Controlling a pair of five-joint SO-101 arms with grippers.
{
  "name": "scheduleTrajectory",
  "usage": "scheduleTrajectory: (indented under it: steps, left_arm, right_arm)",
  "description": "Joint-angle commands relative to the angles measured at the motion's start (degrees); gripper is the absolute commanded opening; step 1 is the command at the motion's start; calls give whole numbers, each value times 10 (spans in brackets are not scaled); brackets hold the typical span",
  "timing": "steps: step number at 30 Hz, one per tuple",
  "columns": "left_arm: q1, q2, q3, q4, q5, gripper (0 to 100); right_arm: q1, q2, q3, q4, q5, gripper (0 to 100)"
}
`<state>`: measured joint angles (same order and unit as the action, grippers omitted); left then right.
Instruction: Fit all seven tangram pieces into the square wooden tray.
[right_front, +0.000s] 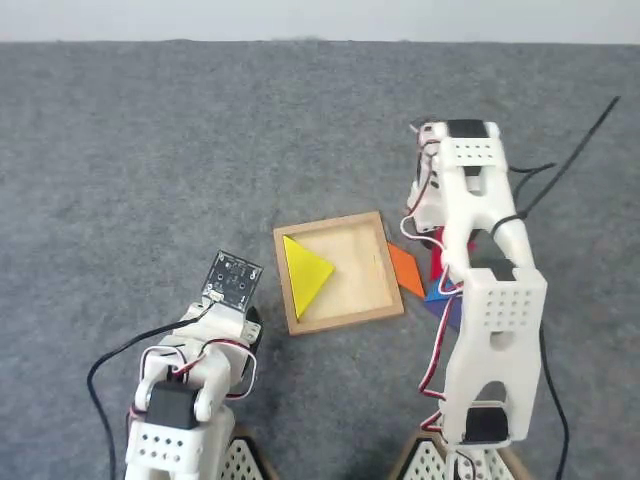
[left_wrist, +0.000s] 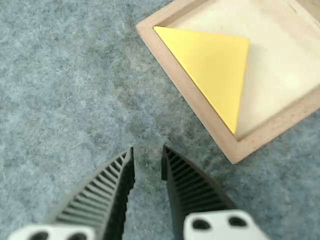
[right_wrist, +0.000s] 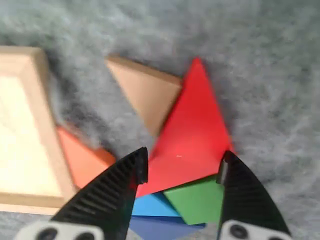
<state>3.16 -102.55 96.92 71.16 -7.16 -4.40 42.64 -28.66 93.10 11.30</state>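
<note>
a grey, felt-like cloth (right_front: 140, 150) covers the whole table, and a pale strip of wall (right_front: 300, 18) runs along the top edge of the high view. the square wooden tray (right_front: 345, 318) sits at centre frame, with a yellow triangle (right_front: 303, 270) lying in its left half. just right of the tray, an orange piece (right_wrist: 82, 157), red triangle (right_wrist: 192, 130), tan triangle (right_wrist: 145, 92), green piece (right_wrist: 197, 200) and blue piece (right_wrist: 150, 205) crowd together on the cloth, some overlapping. the right gripper (right_wrist: 183, 157) hangs over the red triangle, jaws spread wide and holding nothing. the left gripper (left_wrist: 147, 152), at lower left, points at bare cloth near the tray's corner, jaws a narrow gap apart.
</note>
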Motion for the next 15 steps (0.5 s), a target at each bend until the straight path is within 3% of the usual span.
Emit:
scheduleTrajectory:
  steps: [1,15]
  left_arm:
    - [1,-1,-4,3,4,88]
    - [1,-1,-4,3,4,88]
  right_arm:
    - [35,0,-13,6,32,242]
    - [16,49,-2,-15,54,262]
